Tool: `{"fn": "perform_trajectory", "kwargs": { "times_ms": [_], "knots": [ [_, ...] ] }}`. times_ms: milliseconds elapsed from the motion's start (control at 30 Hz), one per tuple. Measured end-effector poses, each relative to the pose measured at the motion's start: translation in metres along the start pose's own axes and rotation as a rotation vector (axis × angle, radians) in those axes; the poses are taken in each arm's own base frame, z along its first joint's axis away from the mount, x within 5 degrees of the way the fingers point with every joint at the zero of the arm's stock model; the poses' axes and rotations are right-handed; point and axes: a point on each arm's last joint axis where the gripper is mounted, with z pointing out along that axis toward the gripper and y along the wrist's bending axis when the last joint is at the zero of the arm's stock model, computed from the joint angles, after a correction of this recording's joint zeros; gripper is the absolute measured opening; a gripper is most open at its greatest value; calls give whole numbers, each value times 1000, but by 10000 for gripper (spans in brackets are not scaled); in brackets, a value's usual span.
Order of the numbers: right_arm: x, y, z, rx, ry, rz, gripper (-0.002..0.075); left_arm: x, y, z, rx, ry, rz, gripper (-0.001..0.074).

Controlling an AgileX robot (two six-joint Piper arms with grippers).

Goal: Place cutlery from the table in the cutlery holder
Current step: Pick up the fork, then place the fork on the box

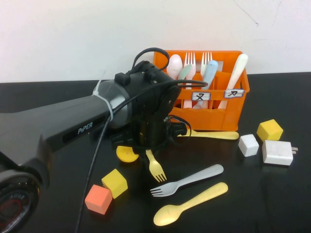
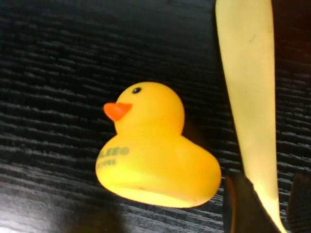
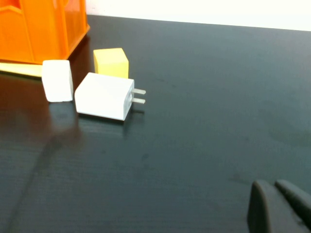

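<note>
I am working on one of the first steps: picking up the yellow fork [image 1: 156,166] with my left tool [image 1: 148,151], down in the middle of the counter [image 1: 48,97]. I think that tool is closing narrowly on the fork's handle, because the fork is still lying flat on the counter under it, not yet gripped. In my left wrist view a dark fingertip [image 2: 245,206] is touching the pale yellow handle. A yellow rubber duck [image 2: 155,150] is sitting just beside the fork.

Next I am going to need to lift the fork, carry it up and back, and drop it in the cutlery holder [image 1: 228,124], which is standing behind my tool with spoons and forks already inside.

More pieces are waiting: the grey fork [image 1: 187,180] and the yellow spoon [image 1: 189,204] are lying near the front, and a yellow knife [image 1: 216,135] is lying against the holder's front.

My right tool [image 3: 282,206] is held up high over bare counter, well apart from the white charger [image 3: 104,96], and it is shut, with nothing in it.
</note>
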Motion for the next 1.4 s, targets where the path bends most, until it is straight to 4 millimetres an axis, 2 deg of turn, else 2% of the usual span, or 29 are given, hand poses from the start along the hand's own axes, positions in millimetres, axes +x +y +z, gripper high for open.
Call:
{"fn": "perform_trajectory", "kwargs": {
  "times_ms": [533,600,700,933,1033,1167,1400],
  "knots": [
    [0,0,0,0,0,0,-4,4,-2,15,-18,33,36,197],
    [0,0,0,0,0,0,-4,4,-2,15,-18,33,39,182],
    [0,0,0,0,0,0,-4,5,-3,15,-20,33,75,108],
    [0,0,0,0,0,0,-4,16,0,10,-1,17,180,101],
    [0,0,0,0,0,0,-4,31,10,1,20,15,214,101],
    [0,0,0,0,0,0,-4,49,35,-22,105,-29,229,101],
    [0,0,0,0,0,0,-4,69,71,-77,444,-317,301,101]
  ]
}}
